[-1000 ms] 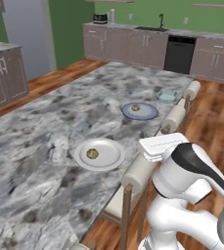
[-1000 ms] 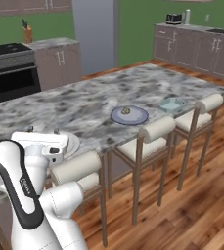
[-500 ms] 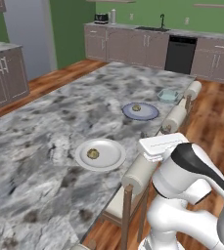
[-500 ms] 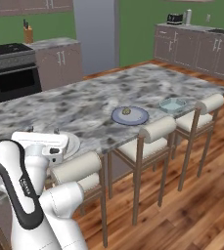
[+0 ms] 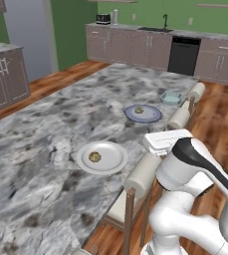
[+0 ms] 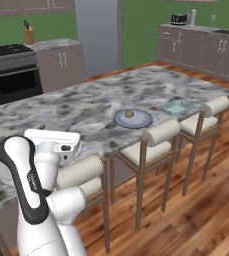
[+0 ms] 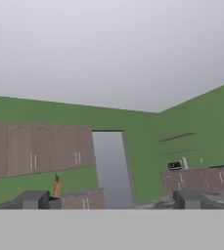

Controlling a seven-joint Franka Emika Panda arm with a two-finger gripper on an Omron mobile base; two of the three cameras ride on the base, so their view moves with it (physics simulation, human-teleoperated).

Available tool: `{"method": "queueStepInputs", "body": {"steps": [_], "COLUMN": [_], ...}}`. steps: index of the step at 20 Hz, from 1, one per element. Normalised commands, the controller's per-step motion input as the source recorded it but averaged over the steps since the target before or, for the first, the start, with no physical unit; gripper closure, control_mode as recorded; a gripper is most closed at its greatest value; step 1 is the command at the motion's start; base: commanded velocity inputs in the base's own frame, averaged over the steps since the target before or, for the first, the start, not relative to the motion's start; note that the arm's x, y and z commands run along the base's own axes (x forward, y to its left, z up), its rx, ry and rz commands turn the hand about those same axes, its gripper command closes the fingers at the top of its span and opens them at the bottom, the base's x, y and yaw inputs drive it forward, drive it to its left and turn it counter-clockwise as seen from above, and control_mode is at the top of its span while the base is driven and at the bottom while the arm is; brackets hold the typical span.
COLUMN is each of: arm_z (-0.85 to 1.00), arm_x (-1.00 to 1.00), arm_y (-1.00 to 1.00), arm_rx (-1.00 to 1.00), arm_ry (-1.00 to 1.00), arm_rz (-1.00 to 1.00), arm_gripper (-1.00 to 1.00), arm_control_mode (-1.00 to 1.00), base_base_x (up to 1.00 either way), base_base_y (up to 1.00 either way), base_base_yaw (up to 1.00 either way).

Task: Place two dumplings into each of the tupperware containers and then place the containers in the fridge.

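One dumpling [image 5: 94,157] lies on a white plate [image 5: 110,164] on the marble island, just left of my white hand [image 5: 166,140]. A second dumpling [image 5: 139,110] [image 6: 129,114] rests on a blue-grey plate [image 5: 150,117] [image 6: 136,121] farther along. Beyond it a pale blue-green tupperware container [image 5: 171,97] [image 6: 176,107] sits near the island's edge. A doorway [image 5: 28,37] [image 6: 98,35] [image 7: 113,168] stands tall and grey across the room. In the hand view my gripper [image 7: 112,200] is open, tilted upward and aimed at the far wall, with nothing between its fingertips [image 7: 33,199].
Bar stools [image 6: 158,135] with rolled backs line the island's near edge, right beside my arm. A dark oven [image 6: 13,82] stands left of the doorway. Cabinets and a black dishwasher [image 5: 183,55] run along the back wall. Wooden floor surrounds the island.
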Motion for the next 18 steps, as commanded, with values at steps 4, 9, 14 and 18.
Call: {"method": "queueStepInputs", "body": {"steps": [4,9,14,18], "arm_z": [-0.31,-0.47,-0.48,-0.47], "arm_x": [0.00,0.00,0.00,0.00], "arm_y": [-0.76,-0.72,-0.67,-0.50], "arm_rx": [-0.07,-0.19,-0.42,-0.59], "arm_ry": [-0.16,-0.16,-0.20,-0.30], "arm_rz": [0.00,0.00,0.00,-0.04], "arm_gripper": [-1.00,-1.00,-1.00,-1.00], "arm_control_mode": [-1.00,-1.00,-1.00,-1.00], "base_base_x": [0.00,0.00,0.00,0.00], "base_base_y": [0.00,0.00,0.00,0.00], "base_base_yaw": [0.00,0.00,0.00,0.00]}}
